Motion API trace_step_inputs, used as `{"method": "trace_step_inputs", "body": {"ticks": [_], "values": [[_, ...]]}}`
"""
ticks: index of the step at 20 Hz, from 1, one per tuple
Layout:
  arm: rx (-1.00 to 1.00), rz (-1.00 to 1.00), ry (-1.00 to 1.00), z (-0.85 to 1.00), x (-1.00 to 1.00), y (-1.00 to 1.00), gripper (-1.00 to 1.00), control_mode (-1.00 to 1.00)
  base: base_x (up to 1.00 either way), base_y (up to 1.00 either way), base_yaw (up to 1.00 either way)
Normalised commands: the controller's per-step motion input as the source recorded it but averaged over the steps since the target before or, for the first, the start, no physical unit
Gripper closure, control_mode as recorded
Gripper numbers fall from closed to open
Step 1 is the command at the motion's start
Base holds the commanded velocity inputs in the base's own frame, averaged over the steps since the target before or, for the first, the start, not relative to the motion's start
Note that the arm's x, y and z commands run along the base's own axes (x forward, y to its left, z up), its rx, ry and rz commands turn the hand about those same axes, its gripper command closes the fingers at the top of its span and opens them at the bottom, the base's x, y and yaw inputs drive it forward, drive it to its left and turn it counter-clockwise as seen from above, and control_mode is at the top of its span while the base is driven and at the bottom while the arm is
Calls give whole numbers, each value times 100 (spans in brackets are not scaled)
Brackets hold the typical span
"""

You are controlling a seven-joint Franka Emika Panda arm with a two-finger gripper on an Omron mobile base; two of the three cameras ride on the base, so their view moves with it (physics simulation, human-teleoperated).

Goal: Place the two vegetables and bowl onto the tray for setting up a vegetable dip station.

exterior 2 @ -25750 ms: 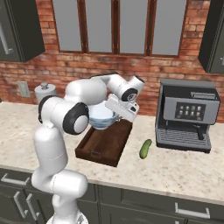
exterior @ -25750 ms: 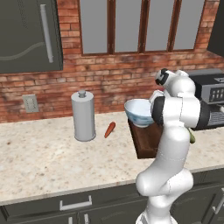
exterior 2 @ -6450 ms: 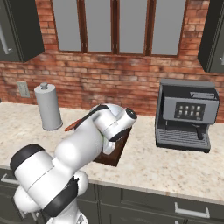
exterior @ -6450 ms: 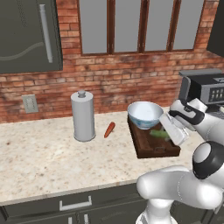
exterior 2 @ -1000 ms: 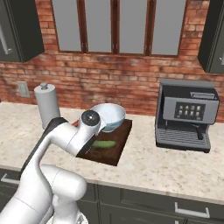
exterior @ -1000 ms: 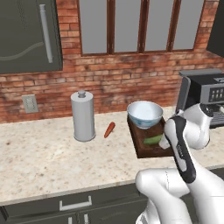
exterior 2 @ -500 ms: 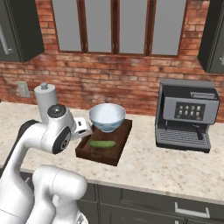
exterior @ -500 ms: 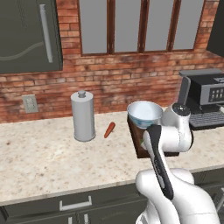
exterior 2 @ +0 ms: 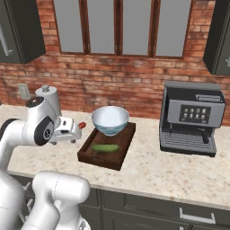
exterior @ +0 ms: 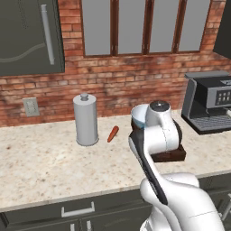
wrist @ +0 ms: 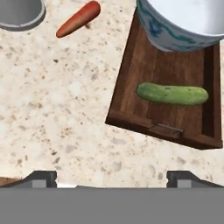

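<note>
speckled counter [wrist: 65, 113] with carrot [wrist: 78, 19] beside tray [wrist: 131, 65], gripper [wrist: 111, 177] wide open, empty

The cucumber [exterior 2: 105, 148], once on the counter right of the tray [exterior 2: 87, 155], now lies inside it, in front of the bowl [exterior 2: 110, 120]. The arm has swung from the right side of the left base view to the centre, hiding most of the tray there; the gripper [exterior 2: 77, 130], jaws wide and empty, has pulled left of the tray toward the carrot [exterior: 112, 133].
</note>
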Motion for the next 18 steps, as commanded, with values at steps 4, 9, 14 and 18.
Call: {"method": "trace_step_inputs", "body": {"ticks": [4,9,14,18], "values": [[0,-28,12,18,1,34,-100,-100,0,0,0],[2,-22,6,13,1,22,-100,-100,0,0,0],[8,-18,0,9,0,16,-100,-100,0,0,0],[10,-15,0,4,4,3,-100,-100,0,0,0]]}}
